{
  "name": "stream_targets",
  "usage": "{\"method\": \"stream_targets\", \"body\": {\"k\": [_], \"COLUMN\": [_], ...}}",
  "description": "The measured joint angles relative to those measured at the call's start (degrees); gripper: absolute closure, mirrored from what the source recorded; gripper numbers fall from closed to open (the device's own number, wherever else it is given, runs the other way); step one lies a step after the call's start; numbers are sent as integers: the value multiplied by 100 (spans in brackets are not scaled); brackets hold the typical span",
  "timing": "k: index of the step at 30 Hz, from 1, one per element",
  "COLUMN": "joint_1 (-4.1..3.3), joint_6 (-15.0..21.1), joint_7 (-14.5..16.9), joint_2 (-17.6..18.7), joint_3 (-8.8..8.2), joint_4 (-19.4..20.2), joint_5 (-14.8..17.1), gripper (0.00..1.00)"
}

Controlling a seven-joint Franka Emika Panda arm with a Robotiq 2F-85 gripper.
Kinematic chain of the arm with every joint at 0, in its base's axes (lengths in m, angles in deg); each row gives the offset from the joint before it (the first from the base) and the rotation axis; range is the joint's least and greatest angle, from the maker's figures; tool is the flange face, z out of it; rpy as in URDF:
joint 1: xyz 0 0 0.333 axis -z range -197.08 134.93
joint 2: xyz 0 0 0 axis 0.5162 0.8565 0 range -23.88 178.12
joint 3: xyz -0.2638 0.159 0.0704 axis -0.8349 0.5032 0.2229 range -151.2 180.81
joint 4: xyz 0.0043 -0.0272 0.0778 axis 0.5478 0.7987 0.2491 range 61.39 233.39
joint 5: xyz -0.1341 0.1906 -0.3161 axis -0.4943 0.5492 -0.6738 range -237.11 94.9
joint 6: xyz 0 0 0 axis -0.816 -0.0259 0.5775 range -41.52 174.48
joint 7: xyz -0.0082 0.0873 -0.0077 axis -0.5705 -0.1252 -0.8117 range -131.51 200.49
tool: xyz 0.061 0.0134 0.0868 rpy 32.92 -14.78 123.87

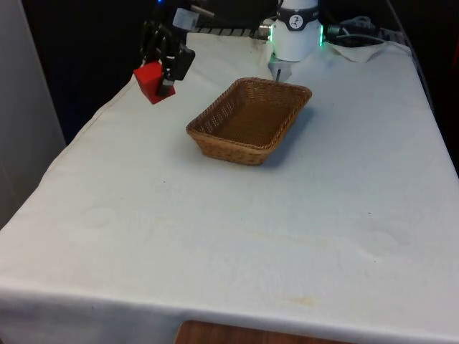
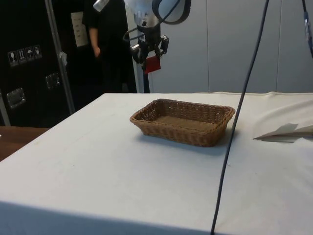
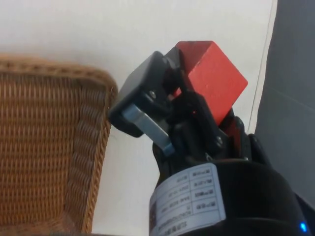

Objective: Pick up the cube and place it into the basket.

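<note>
Hanging above the white-clothed counter (image 1: 237,236) near the front view's left edge, the black two-finger pincer (image 1: 163,80) is clamped on a small red cube (image 1: 150,81), which rides clear of the cloth with one corner tipped downward. The wrist view shows the red cube (image 3: 211,78) wedged at a slant between the fingers, held more by its edges than flat across its faces.

To the front view's right of the load sits the shallow rectangular woven wicker basket (image 1: 251,111), empty, its near rim apart from the pincer. From the side view, the pincer (image 2: 149,54) and cube (image 2: 152,64) hang well above the basket (image 2: 183,122), beyond its far end, with a person in dark clothing standing in the background.

The carry looks done by half, with the crossing and release left. Risk lies in that crooked hold: a sharp swing could twist the cube loose short of the rim, and a release from this height may bounce it out over the low wall.
</note>
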Motion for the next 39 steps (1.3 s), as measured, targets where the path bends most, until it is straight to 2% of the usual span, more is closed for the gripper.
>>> {"method": "stream_targets", "body": {"k": [8,15,18,31,39], "joint_1": [0,0,0,6,6], "joint_6": [-80,-195,-332,-808,-825], "joint_7": [-430,-670,-796,-905,-922], "joint_2": [-447,-739,-945,-1289,-1381], "joint_3": [160,298,418,796,951], "joint_4": [504,808,1014,1346,1621], "joint_5": [-510,-756,-871,-940,-773], "gripper": [97,97,97,97,97]}}
